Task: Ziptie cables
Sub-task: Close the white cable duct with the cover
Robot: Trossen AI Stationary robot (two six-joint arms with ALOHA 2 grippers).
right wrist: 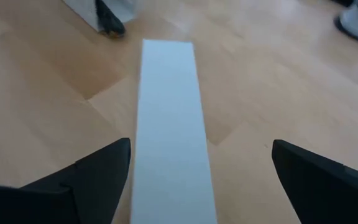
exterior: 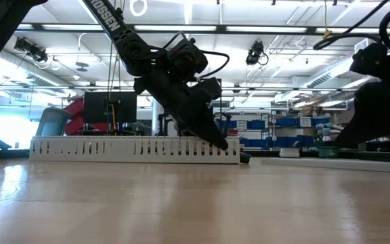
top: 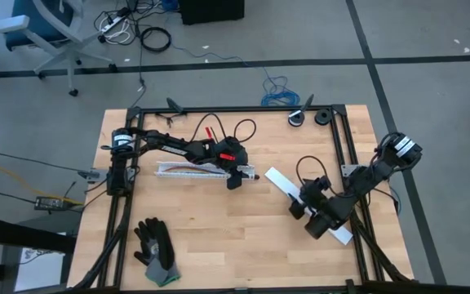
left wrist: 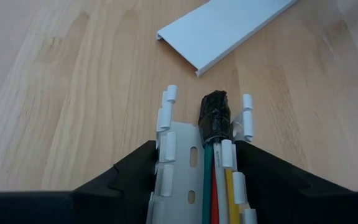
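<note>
Your cables (left wrist: 216,186), green, red, white and yellow, lie inside the white slotted duct (left wrist: 179,162), bound at the end by black tape (left wrist: 214,113). Your left gripper (left wrist: 194,180) has its fingers closed on that duct, near the counter's (top: 219,237) centre. At four o'clock, your right gripper (right wrist: 201,180) hovers with fingers released over the flat white cover strip (right wrist: 169,124).

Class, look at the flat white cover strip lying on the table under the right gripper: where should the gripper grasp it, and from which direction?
Grip the white cover strip across its narrow width, on the two long edges, coming straight down from above. It lies flat on the table, and the right gripper hangs over it with its fingers open on both sides.
</note>
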